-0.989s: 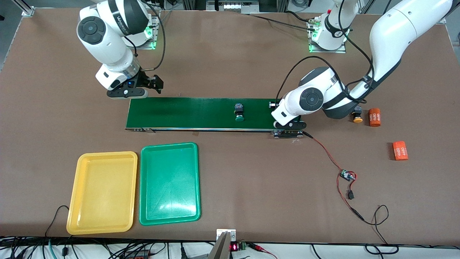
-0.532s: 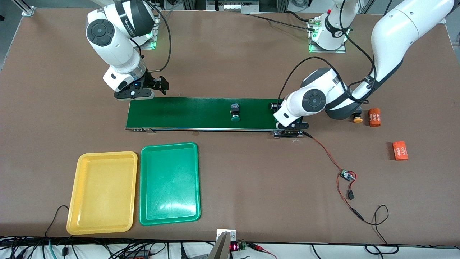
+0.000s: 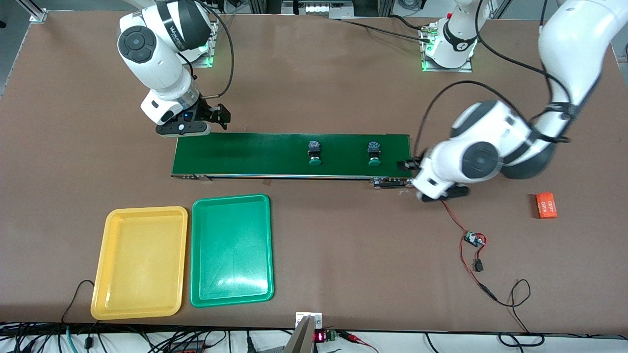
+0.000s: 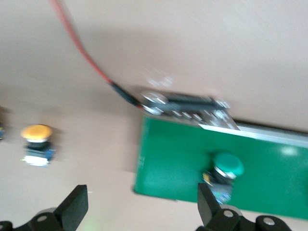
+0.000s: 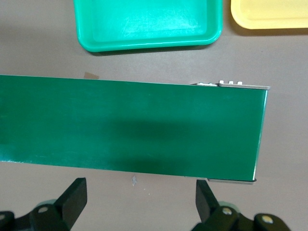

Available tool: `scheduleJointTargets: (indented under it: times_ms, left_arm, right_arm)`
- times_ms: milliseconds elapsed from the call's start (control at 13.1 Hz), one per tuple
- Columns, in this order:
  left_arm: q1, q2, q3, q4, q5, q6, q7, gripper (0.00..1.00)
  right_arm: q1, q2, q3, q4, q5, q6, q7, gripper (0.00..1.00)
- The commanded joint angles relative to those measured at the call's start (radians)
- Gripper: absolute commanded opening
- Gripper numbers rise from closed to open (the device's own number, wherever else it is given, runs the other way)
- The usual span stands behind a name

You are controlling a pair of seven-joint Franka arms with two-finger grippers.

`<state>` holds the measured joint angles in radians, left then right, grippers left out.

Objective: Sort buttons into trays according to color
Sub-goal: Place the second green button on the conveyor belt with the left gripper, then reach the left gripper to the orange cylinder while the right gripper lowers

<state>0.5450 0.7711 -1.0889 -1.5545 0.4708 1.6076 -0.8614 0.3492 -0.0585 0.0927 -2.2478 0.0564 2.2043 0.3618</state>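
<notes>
Since both buttons on the belt carry green caps, the green tray is the likely destination for each.

Yellow tray [image 3: 140, 262]: empty, nearest the front camera, toward the right arm's end of the table.
Green tray [image 3: 230, 250]: empty, just beside the yellow tray.
Left gripper [image 4: 142, 211]: fingers spread wide, holding nothing, over the table just off the belt's end. Lift it clear before travelling, since the red wire [image 3: 454, 218] lies below.
Yellow button [image 4: 37, 139]: on the bare table near that belt end (hidden by the left arm in the front view). Approach from above and close on the body, not the cap.
Conveyor belt [image 3: 289, 154]: carries both green buttons.
Green buttons [image 3: 314, 153] [image 3: 374, 153]: lying on the belt, well apart.
Right gripper [image 5: 139, 199]: fingers wide, empty, waiting over the belt's edge at the right arm's end. Straddle one button only.
</notes>
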Motion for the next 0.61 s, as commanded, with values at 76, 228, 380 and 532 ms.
scheduleJointTargets:
  times_ms: [76, 228, 380, 532]
  left_arm:
    - [0.084, 0.004, 0.136, 0.088, 0.037, -0.037, 0.162, 1.0]
    - [0.119, 0.008, 0.17, 0.09, 0.156, -0.028, 0.347, 1.0]
    - [0.133, 0.008, 0.211, 0.093, 0.244, 0.036, 0.427, 1.0]
    - [0.17, 0.011, 0.247, 0.087, 0.285, 0.141, 0.516, 1.0]
  right_arm:
    - [0.034, 0.015, -0.004, 0.01, 0.003, 0.015, 0.022, 1.0]
    - [0.036, 0.032, -0.004, 0.02, 0.008, 0.021, 0.023, 1.0]
    - [0.048, 0.066, -0.004, 0.057, 0.01, 0.025, 0.026, 1.0]
    - [0.076, 0.117, -0.004, 0.098, 0.008, 0.034, 0.098, 1.0]
